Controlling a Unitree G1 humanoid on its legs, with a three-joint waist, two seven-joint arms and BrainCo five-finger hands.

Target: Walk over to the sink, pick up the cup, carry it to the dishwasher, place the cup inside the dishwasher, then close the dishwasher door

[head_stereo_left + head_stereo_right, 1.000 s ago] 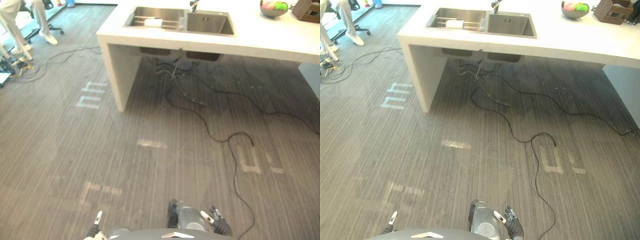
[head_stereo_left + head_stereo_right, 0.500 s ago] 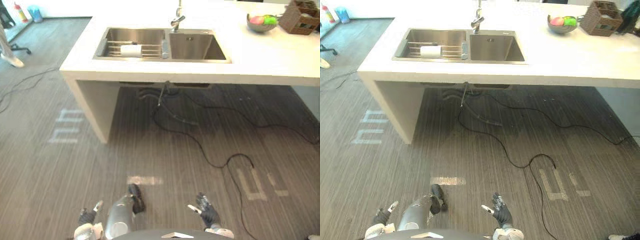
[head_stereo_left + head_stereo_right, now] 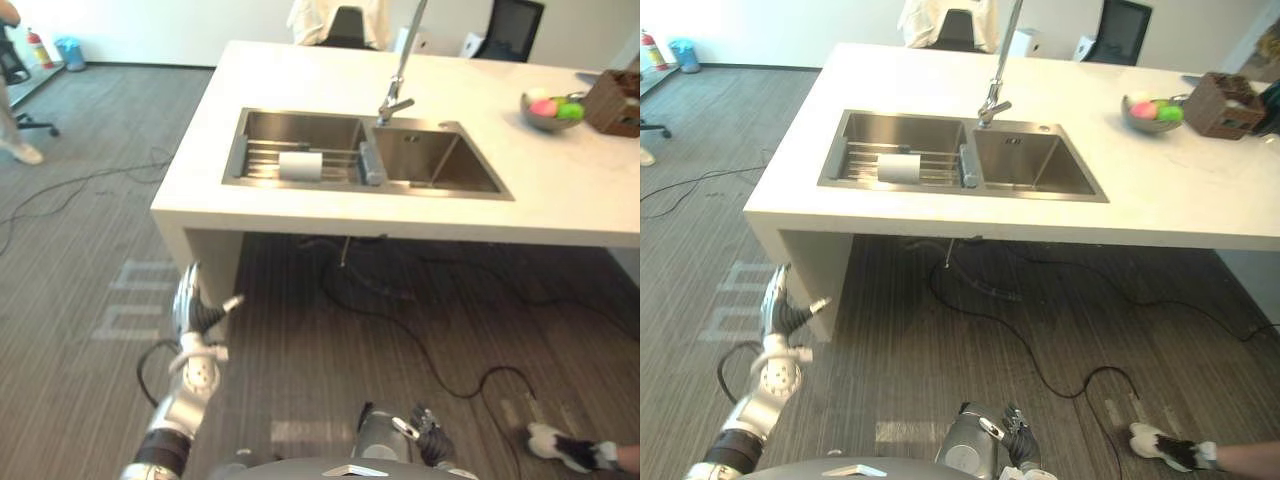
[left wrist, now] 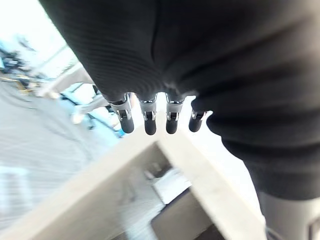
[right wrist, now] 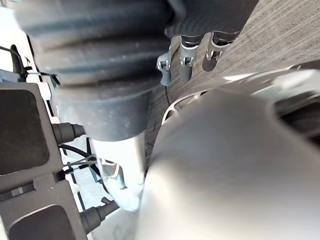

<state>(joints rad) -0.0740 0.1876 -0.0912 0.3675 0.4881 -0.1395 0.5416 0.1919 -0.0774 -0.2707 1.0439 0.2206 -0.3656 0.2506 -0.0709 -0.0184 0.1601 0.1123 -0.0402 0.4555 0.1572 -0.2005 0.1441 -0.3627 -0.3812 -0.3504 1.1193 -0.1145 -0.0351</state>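
I find the cup [image 3: 300, 165] on its side on the rack [image 3: 258, 160] in the sink's [image 3: 262, 124] left basin, its long axis parallel to the worktop's [image 3: 560, 195] front edge. The left hand [image 3: 195, 315], fingers straight and empty, is nearer, below the worktop's front left corner, with the cup ahead to its right. The right hand [image 5: 186, 70] hangs low, fingers relaxed.

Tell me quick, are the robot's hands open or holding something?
Left hand: open, fingers straight, holding nothing.
Right hand: open, fingers relaxed, holding nothing.
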